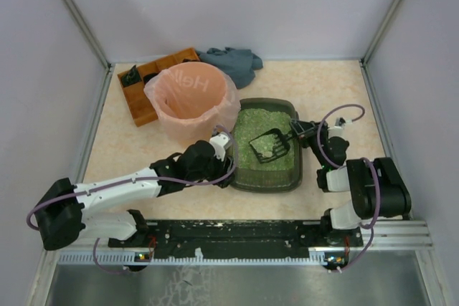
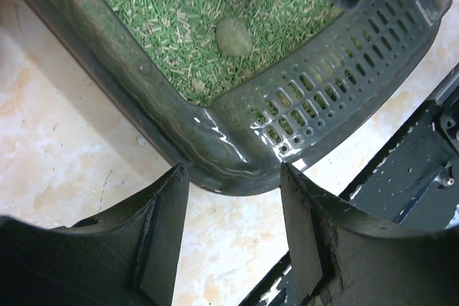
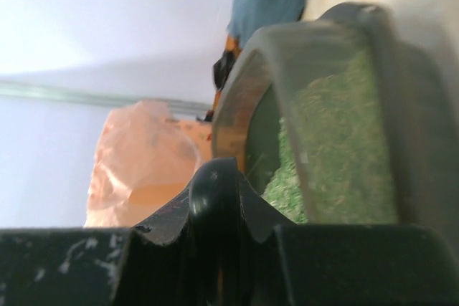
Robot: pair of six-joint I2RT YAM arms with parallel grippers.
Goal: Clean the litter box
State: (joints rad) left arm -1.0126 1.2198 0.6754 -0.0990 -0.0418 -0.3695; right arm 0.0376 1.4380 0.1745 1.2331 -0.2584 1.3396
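Although the slotted scoop (image 1: pixel 269 146) is up above the litter, held by its handle in the right gripper (image 1: pixel 300 130), whose fingers are pressed together on it, the cleaning looks only partly done. A pale clump (image 2: pixel 233 37) lies among the green granules, and the scoop's basket holds some granules lifted clear of the litter. As I judge it, sifting out the clump and carrying it to the bin are both left to do.

The litter box (image 1: pixel 267 183) sits on the table (image 1: pixel 337 91) in front of the arms. The left gripper (image 2: pixel 231 177) is at the box's near-left corner with its fingers spread. The corner's rim lies just beyond the tips and nothing is pinched.

The pink-bagged bin (image 1: pixel 179 116) stands touching, or just beside, the litter box's far-left corner, and I cannot tell whether any waste is in it. Beyond the bin from the box, an orange compartmented tray (image 1: pixel 140 102) holds a few dark items too small to name. A blue-grey cloth (image 1: pixel 233 62) lies behind the box.
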